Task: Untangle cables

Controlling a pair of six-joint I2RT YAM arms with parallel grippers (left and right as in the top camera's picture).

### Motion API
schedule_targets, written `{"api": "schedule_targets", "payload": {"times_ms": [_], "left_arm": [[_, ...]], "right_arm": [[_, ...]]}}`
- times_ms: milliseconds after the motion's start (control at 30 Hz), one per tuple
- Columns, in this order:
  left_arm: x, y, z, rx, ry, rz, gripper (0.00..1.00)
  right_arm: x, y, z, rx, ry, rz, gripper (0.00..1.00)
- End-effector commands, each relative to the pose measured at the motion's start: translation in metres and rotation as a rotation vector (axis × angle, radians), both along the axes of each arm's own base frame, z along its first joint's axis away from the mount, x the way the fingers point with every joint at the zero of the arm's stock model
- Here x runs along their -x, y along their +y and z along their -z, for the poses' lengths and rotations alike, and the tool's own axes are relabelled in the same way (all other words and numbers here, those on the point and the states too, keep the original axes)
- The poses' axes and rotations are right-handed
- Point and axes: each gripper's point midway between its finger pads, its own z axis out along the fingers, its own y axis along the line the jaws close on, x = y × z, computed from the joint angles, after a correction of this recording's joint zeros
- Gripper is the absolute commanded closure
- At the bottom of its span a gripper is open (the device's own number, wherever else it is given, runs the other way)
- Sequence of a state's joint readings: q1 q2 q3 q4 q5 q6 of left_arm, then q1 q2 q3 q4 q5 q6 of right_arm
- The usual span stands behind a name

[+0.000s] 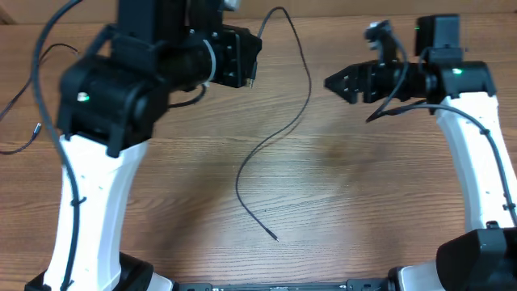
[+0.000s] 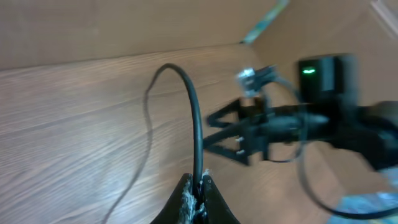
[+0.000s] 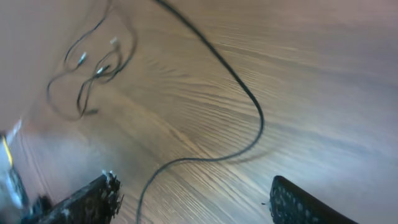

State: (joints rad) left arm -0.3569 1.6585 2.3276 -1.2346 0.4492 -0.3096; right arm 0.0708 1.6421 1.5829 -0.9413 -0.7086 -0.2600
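Left arm (image 1: 93, 194), right arm (image 1: 472, 153): white links, black joints (image 1: 105, 97), green LEDs (image 1: 456, 71), black wiring (image 1: 74, 190); dark pincer fingers (image 3: 298, 202).

Left end effector (image 2: 199, 190) sits at the back, left of centre, with one cable (image 1: 279, 133) running out of it. The cable arcs behind, then trails forward across the middle of the counter (image 1: 363, 202). Right end effector (image 1: 339, 87) hangs right of that arc, apart from it. Loose cables (image 1: 28, 137) lie at the far left edge.

light: even, soft shadows | overhead — sharp | wrist views — motion-blurred, dimmer
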Motion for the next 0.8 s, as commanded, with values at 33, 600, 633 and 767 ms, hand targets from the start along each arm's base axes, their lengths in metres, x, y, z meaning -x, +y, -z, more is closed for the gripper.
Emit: {"api": "schedule_targets", "payload": {"times_ms": [33,600,633,767], "left_arm": [[0.030,-0.003,-0.026,0.131,0.004,0.172,0.96],[0.074,-0.006,-0.056,0.377,0.110,0.444,0.96],[0.071,-0.004,-0.055,0.369,0.108,0.428,0.96],[0.042,0.009,-0.035,0.261,0.086,0.252,0.96]], "right_arm": [[0.004,0.032,-0.022,0.011,-0.171,-0.160,0.28],[-0.022,0.081,-0.057,-0.030,-0.451,-0.241,0.58],[-0.022,0.081,-0.057,-0.035,-0.444,-0.236,0.69],[-0.023,0.075,-0.055,-0.111,-0.286,-0.126,0.96]]}}
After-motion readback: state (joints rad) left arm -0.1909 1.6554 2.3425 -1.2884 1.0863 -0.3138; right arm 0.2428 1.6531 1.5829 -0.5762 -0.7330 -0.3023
